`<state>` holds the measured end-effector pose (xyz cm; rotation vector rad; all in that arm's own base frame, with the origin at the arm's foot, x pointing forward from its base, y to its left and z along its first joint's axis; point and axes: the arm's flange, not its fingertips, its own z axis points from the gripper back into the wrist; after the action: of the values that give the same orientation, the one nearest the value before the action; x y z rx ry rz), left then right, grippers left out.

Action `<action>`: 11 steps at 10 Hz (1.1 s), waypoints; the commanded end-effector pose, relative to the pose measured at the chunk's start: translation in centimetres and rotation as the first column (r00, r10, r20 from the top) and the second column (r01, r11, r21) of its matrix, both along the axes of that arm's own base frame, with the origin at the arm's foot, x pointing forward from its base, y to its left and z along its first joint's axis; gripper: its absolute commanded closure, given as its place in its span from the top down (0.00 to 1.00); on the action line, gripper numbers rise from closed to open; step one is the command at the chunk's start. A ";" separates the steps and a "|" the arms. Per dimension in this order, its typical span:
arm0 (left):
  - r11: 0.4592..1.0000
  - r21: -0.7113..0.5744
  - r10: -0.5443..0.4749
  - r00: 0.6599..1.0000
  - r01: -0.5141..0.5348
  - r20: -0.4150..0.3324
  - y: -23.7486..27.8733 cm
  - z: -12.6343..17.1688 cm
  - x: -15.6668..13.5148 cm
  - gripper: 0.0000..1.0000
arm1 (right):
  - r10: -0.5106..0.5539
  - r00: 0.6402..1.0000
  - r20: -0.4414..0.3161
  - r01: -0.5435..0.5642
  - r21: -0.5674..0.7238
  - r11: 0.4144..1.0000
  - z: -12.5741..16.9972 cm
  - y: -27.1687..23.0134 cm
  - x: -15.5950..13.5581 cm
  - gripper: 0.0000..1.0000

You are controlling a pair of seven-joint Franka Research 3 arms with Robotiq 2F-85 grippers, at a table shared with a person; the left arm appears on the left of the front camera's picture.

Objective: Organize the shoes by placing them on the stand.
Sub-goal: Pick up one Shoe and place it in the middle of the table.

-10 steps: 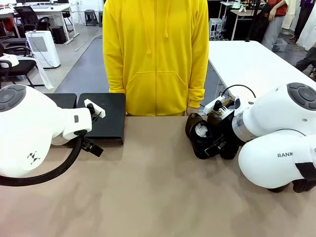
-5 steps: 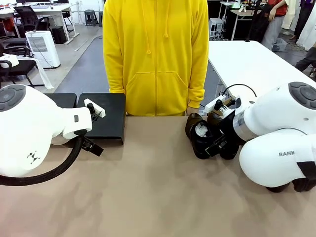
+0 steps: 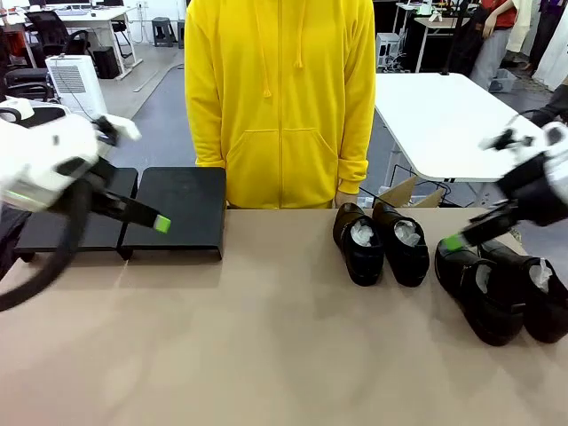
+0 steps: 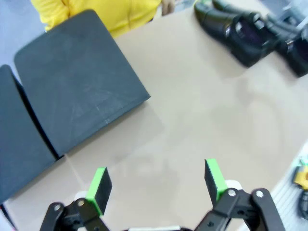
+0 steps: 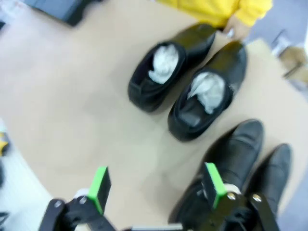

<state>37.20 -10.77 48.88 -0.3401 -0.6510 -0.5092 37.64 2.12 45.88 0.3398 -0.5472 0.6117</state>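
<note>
4 shoes right of stand

We see four glossy black shoes, paper-stuffed, upright in two pairs on the surface, well apart from the matte-black stand.

Front view: near table edge, facing far; left wrist: down over stand; right wrist: down over shoes, seen in all.

The stand lies left, the shoes right, well apart.
</note>
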 end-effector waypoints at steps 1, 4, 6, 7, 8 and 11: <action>0.999 -0.032 0.014 1.000 -0.014 -0.019 4.3 0.8 -1.7 1.00 | 0.035 0.996 -0.088 -0.020 0.163 0.986 1.2 -5.6 0.8 1.00; 0.993 -0.118 -0.021 0.997 0.012 -0.076 7.4 2.0 -2.3 1.00 | 0.055 0.995 -0.088 -0.023 0.329 0.944 1.7 -12.3 -0.1 1.00; 0.989 -0.145 -0.047 0.993 0.031 -0.108 9.1 2.1 -2.6 1.00 | 0.023 0.996 -0.087 0.013 0.386 0.922 1.5 -15.2 -0.5 1.00; 0.983 -0.181 -0.057 0.992 0.036 -0.109 9.9 2.3 -3.0 1.00 | 0.018 0.996 -0.091 0.019 0.392 0.920 1.4 -15.8 -0.5 1.00; 0.979 -0.204 -0.050 0.994 0.028 -0.102 10.6 2.5 -3.4 1.00 | 0.018 0.995 -0.095 0.021 0.397 0.918 1.1 -16.2 -0.6 1.00; 0.984 -0.179 -0.020 0.994 0.000 -0.111 10.3 2.5 -3.3 1.00 | -0.002 0.994 -0.110 0.045 0.391 0.919 1.0 -16.3 -1.2 1.00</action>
<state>33.80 0.20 51.45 -0.5166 -0.5942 -0.4118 36.63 -14.04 46.43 0.7363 -0.5458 0.4335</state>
